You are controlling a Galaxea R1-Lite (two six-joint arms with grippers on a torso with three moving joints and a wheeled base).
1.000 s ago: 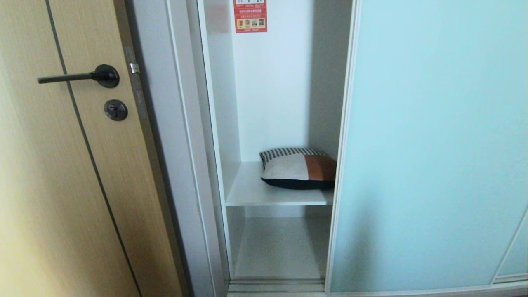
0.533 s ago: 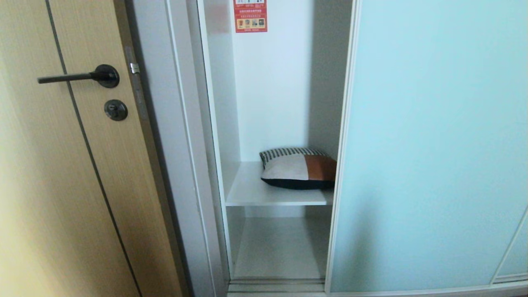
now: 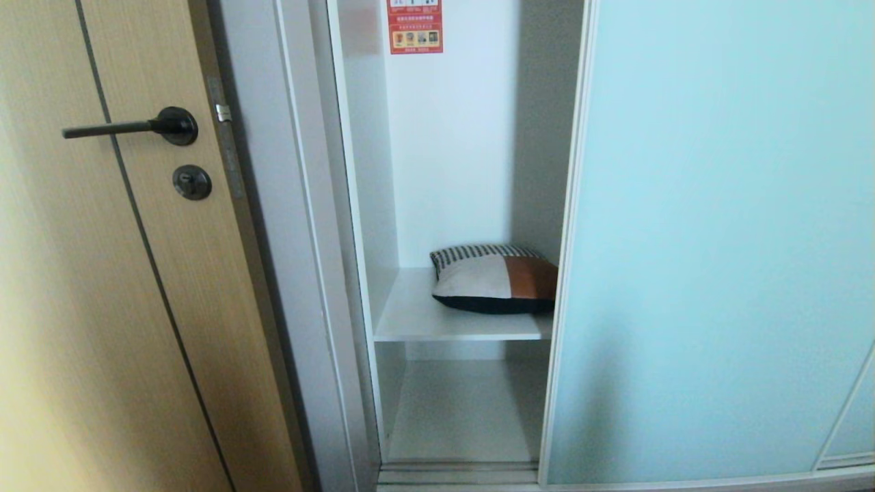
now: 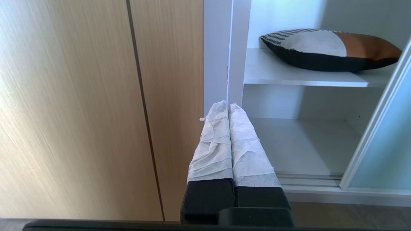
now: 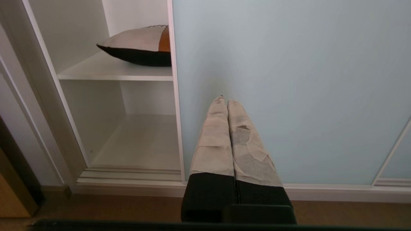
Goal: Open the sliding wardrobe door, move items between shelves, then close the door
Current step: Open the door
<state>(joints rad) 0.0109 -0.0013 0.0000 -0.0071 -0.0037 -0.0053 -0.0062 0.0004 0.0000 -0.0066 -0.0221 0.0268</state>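
Aqua frosted sliding wardrobe door (image 3: 718, 239) is standing slid aside at frame right; my cushion-like item (image 3: 493, 279) is lying centre-frame on the upper shelf (image 3: 417, 321), both my end effectors, left (image 4: 228, 105) and right (image 5: 224, 100), pressed together and holding nothing.

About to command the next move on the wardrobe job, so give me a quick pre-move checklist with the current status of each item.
1. Sliding wardrobe door drawn aside, compartment exposed: ok.
2. Cushion lying on upper shelf, partly behind the door's edge: ok.
3. Lower shelf free to receive it: ok.
4. Left end effector shut, holding nothing, in front of the wardrobe frame: ok.
5. Right end effector shut, holding nothing, facing the door panel: ok.
6. End effectors opened ready to grasp: not ok.
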